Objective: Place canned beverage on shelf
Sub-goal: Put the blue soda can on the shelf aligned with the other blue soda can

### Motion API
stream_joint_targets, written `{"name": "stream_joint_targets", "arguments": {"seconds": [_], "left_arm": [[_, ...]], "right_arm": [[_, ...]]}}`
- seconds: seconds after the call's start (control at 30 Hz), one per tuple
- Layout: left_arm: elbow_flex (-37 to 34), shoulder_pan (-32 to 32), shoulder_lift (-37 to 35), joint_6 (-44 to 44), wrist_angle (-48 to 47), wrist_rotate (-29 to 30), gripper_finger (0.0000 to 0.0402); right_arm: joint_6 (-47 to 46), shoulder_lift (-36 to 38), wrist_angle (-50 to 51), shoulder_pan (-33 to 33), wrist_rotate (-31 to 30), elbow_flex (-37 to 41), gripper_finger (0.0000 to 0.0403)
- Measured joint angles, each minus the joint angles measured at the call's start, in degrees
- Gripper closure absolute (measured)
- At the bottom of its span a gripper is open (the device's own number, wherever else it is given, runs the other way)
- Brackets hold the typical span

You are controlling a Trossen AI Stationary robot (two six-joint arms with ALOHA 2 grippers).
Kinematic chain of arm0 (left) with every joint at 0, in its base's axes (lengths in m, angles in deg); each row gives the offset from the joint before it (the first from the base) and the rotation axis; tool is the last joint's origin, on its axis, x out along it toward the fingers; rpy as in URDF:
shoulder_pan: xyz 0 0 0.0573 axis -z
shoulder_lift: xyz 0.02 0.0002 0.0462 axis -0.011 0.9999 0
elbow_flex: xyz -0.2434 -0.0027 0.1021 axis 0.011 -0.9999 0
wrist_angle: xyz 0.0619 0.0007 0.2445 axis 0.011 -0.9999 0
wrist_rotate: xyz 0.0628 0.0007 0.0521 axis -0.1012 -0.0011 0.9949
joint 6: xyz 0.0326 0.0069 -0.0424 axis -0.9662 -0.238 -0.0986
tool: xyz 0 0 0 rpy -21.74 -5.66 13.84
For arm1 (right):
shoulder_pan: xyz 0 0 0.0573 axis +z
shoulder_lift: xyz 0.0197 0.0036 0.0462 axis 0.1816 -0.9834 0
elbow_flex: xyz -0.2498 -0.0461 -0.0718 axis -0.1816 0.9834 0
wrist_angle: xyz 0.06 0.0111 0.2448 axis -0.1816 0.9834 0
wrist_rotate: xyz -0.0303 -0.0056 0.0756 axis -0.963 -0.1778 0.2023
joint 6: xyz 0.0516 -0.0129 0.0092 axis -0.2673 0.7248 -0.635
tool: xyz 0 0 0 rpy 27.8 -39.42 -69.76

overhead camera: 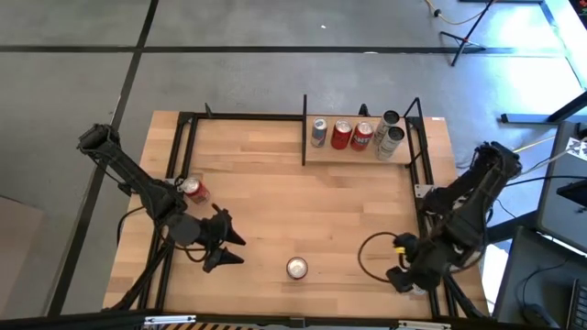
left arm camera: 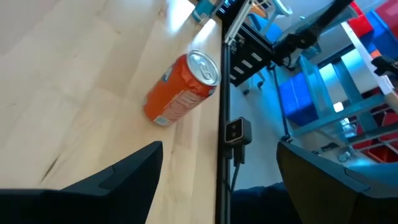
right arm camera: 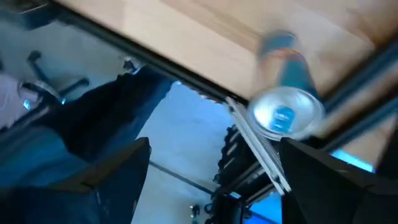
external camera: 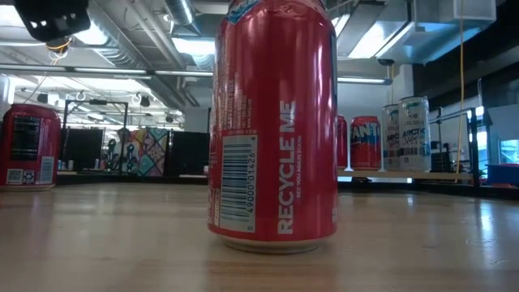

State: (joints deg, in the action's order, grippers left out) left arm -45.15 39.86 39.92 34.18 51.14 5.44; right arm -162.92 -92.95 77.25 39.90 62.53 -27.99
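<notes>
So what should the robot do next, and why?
Probably move the open right gripper toward the upright can near the table's right front corner. That can stands free on the table, closer to those fingers than to the left gripper, and the shelf already holding cans has bare board left in front of them.

The red can (external camera: 274,122) standing nearest on the table is showing "RECYCLE ME" beside a barcode reading 49000 01426. Other cans' lettering is partly readable.
</notes>
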Motion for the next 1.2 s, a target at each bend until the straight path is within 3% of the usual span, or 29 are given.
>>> {"name": "stream_joint_targets", "arguments": {"seconds": [0.23,0.6,0.8,0.93,1.03,1.2], "left_arm": [[0.00,0.00,0.00,0.34,-0.40,0.41,0.0090],[0.00,-0.02,0.00,0.34,-0.46,0.46,0.0090],[0.00,-0.04,0.00,-0.01,-0.46,0.44,0.0090],[0.00,-0.08,0.00,-0.50,-0.47,0.46,0.0090],[0.00,-0.11,0.00,-1.33,-0.48,0.48,0.0090],[0.00,-0.09,0.00,-2.69,-0.48,-0.57,0.0090]], "right_arm": [[-11.34,-1.16,0.35,5.17,-0.70,3.79,0.0057],[-13.39,-4.82,-0.13,5.20,2.01,7.10,0.0057],[-9.84,-7.80,-2.77,5.17,4.84,8.17,0.0070],[-7.69,-9.56,-1.96,5.19,5.06,8.25,0.0141],[-1.76,-9.84,-1.93,5.09,5.75,8.01,0.0200],[15.50,-10.11,-0.25,2.03,2.67,4.39,0.0200]]}}
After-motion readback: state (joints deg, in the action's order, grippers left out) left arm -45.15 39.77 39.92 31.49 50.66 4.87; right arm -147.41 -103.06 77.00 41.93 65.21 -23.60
